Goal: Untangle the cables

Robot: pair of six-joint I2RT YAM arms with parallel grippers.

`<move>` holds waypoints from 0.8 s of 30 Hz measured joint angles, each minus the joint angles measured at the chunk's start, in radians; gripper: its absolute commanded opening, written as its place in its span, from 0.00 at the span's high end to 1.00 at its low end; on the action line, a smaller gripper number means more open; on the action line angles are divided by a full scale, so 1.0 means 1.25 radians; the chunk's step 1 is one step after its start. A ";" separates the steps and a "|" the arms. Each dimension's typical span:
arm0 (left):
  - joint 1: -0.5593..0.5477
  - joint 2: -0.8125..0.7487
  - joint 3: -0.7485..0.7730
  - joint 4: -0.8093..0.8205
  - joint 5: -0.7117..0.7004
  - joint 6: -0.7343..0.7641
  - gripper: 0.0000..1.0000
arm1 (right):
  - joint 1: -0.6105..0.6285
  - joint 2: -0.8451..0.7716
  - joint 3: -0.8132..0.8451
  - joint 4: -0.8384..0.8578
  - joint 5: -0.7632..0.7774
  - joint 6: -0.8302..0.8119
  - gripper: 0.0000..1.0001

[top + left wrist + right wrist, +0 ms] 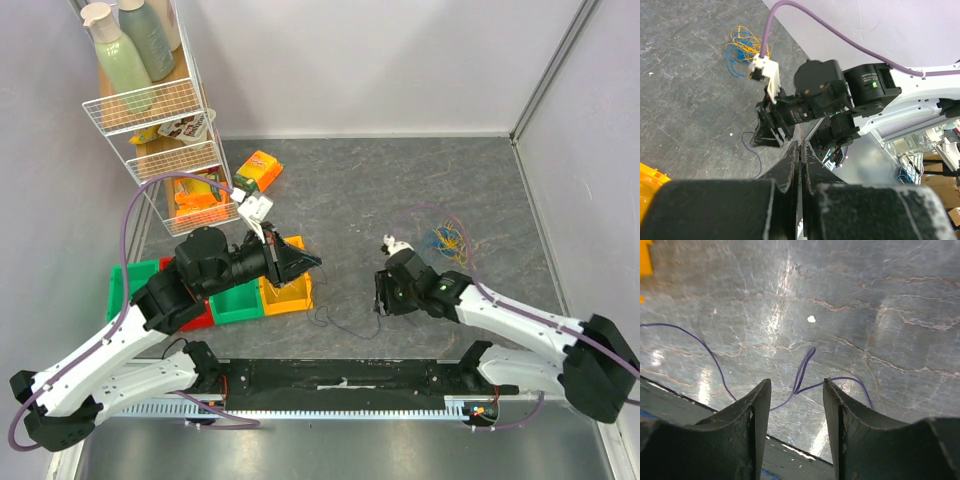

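A tangled bunch of yellow, orange and blue cables [445,240] lies on the grey table at the right; the left wrist view shows the same bunch [742,47] far off. One thin purple cable [335,322] lies apart near the front edge. My right gripper [382,298] is down over it and open. In the right wrist view the purple cable [801,374] loops on the table between the two fingertips of the right gripper [796,385], touching neither. My left gripper [300,262] hovers above the yellow bin, and the left gripper [800,146] is shut on the thin purple cable.
Green [130,283], red and yellow [285,295] bins sit under the left arm. A wire rack [160,120] with bottles stands at the back left, an orange packet [258,170] beside it. The table's front edge and a black rail [340,375] run just in front of the right gripper.
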 measured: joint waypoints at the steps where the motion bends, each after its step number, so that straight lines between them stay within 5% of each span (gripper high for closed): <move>1: 0.000 0.001 0.000 0.000 0.000 0.000 0.98 | 0.013 0.027 0.005 0.003 0.006 -0.012 0.49; 4: 0.000 0.002 0.000 -0.001 0.000 0.000 0.98 | 0.037 0.072 0.009 0.004 0.025 -0.035 0.60; 10: 0.000 -0.001 0.001 -0.013 -0.014 0.001 0.98 | 0.045 0.112 0.014 0.012 0.072 -0.048 0.99; 15: 0.000 -0.044 0.043 -0.127 -0.168 0.056 0.98 | 0.049 0.088 0.020 -0.021 0.142 -0.036 1.00; 20: 0.000 -0.157 0.216 -0.224 -0.463 0.230 0.98 | 0.049 -0.026 0.049 -0.085 0.244 -0.027 1.00; 24: 0.000 -0.274 0.339 -0.183 -0.699 0.399 0.98 | 0.045 -0.105 0.076 -0.105 0.316 -0.013 1.00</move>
